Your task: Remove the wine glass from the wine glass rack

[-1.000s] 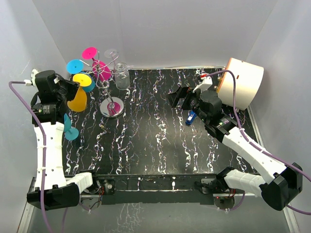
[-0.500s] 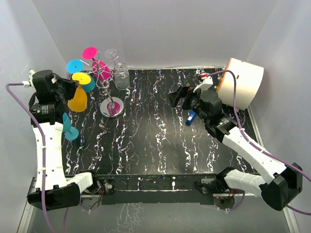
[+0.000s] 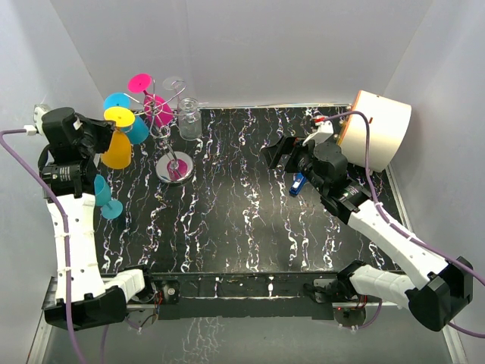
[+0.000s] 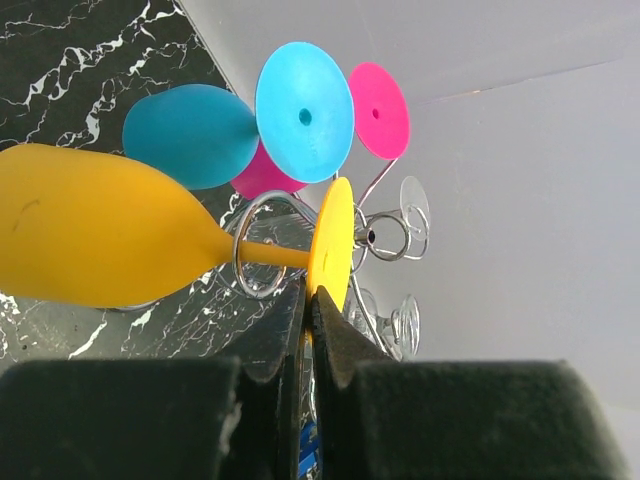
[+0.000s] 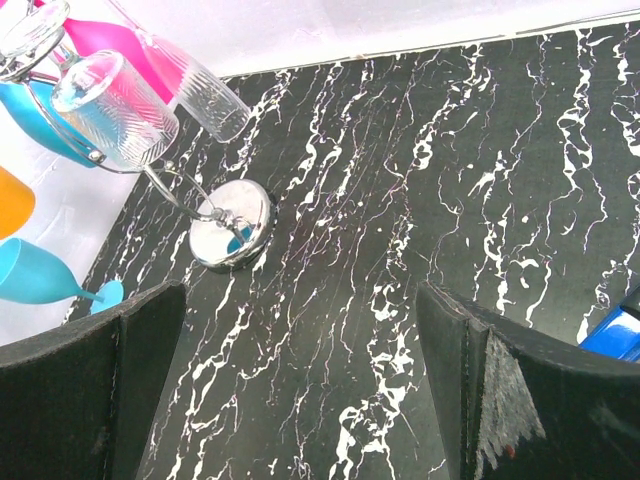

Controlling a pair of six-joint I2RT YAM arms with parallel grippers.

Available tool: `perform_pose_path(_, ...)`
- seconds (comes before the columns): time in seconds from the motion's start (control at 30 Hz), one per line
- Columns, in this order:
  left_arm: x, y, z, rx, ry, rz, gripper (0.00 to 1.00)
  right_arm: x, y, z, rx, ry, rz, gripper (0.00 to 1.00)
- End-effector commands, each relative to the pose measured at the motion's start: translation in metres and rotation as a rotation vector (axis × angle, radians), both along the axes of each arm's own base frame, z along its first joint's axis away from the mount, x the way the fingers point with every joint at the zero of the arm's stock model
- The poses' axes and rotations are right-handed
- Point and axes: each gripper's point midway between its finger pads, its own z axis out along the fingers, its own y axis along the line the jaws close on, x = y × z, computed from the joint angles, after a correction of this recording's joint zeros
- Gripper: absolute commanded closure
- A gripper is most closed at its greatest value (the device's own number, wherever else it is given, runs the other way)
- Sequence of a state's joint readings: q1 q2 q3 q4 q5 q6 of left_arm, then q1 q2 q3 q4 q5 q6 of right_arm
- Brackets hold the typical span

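Note:
My left gripper (image 3: 104,132) is shut on the rim of the foot of a yellow wine glass (image 3: 117,150) and holds it tilted, left of the wine glass rack (image 3: 174,168). In the left wrist view my fingertips (image 4: 312,295) pinch the yellow foot (image 4: 333,240). The stem crosses a wire loop of the rack (image 4: 385,235); I cannot tell if it is inside it. A blue glass (image 3: 135,130), a pink glass (image 3: 157,111) and a clear glass (image 3: 189,118) hang on the rack. My right gripper (image 3: 282,152) is open and empty over the table, and the rack's disc base shows in its view (image 5: 232,235).
A teal glass (image 3: 106,199) stands on the table at the left edge, below my left arm. A small blue object (image 3: 298,184) lies under my right arm. A white drum (image 3: 377,129) stands at the back right. Side walls are close to both arms.
My left gripper has moved left and back with the yellow glass, drawing it away from the rack. The right arm has barely moved.

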State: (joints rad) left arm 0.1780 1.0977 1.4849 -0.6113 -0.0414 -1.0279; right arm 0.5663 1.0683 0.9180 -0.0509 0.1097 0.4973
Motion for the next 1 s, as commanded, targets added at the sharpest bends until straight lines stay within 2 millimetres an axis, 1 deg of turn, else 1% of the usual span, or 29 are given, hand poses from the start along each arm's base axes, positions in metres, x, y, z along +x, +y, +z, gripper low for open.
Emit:
perform_pose_path(0.0,0.000,0.008,0.020,0.023,-0.050,0.022,1.00,0.000,-0.009,0.025,0.031,-0.075,-0.031,0.02)
perform_pose_path(0.3,0.020,-0.004,0.015,-0.032,-0.063,-0.072,1.00,0.000,-0.010,0.025,0.030,-0.076,-0.035,0.02)
perform_pose_path(0.43,0.025,-0.015,0.014,-0.022,-0.072,-0.158,1.00,0.001,-0.010,0.024,0.030,-0.074,-0.037,0.02)
perform_pose_path(0.57,0.027,-0.029,0.007,-0.034,-0.050,-0.251,1.00,0.002,-0.009,0.022,0.033,-0.069,-0.033,0.02)
perform_pose_path(0.73,0.021,-0.037,0.003,-0.026,-0.035,-0.303,1.00,0.002,-0.008,0.023,0.034,-0.069,-0.030,0.02)
perform_pose_path(0.87,0.010,-0.041,0.006,-0.012,-0.035,-0.320,1.00,0.001,-0.009,0.022,0.033,-0.070,-0.031,0.02)
perform_pose_path(0.97,0.000,-0.040,0.007,0.004,-0.026,-0.308,1.00,0.000,-0.009,0.022,0.033,-0.073,-0.027,0.02)
